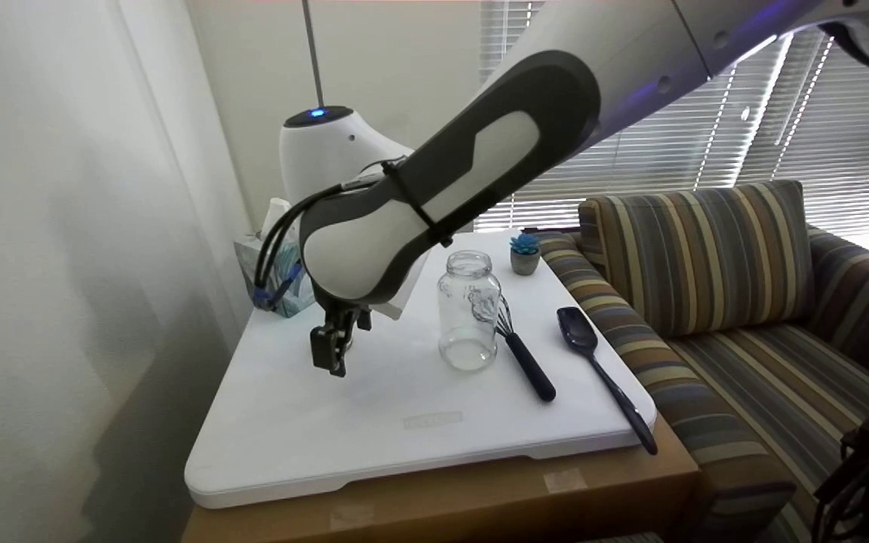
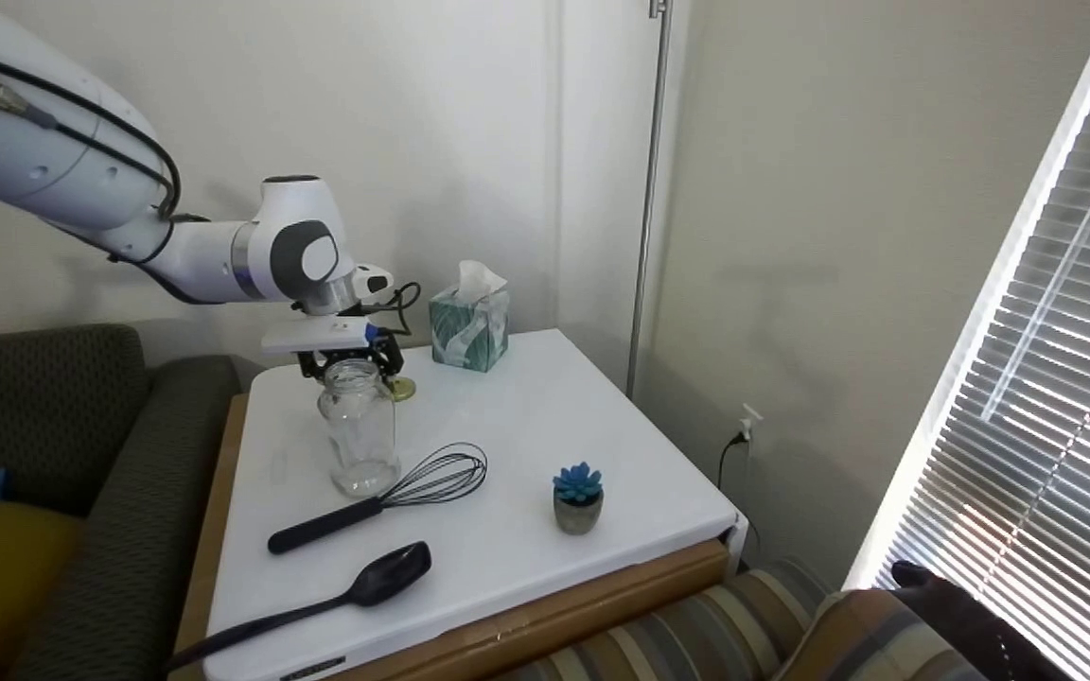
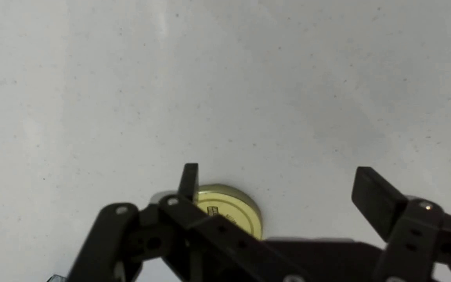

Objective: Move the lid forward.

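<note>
A white robot arm reaches over a white tabletop, its black gripper pointing down. In the wrist view the gripper's two fingers stand wide apart, with plain white surface showing between their tips.

The lid is a flat, round, yellow disc with a raised ring and small dark printing. It lies on the tabletop near the bottom of the wrist view, just beside the finger on the left of the picture. That finger and its linkage cover part of it. Whether the finger touches the lid is hard to tell from this angle. In an exterior view the lid shows as a small gold disc partly behind the gripper, just past a clear glass jar.

The jar stands upright in both exterior views. Close beside its base lies a whisk with a black handle and thin wire loops. Farther over is a black spoon, lying flat, the end of its long handle jutting past the table's edge. A small blue succulent sits upright in a grey pot near another edge. A green-patterned tissue box, a white tissue poking from its top, stands well apart from the succulent. A striped sofa borders the table, with window blinds behind it.
</note>
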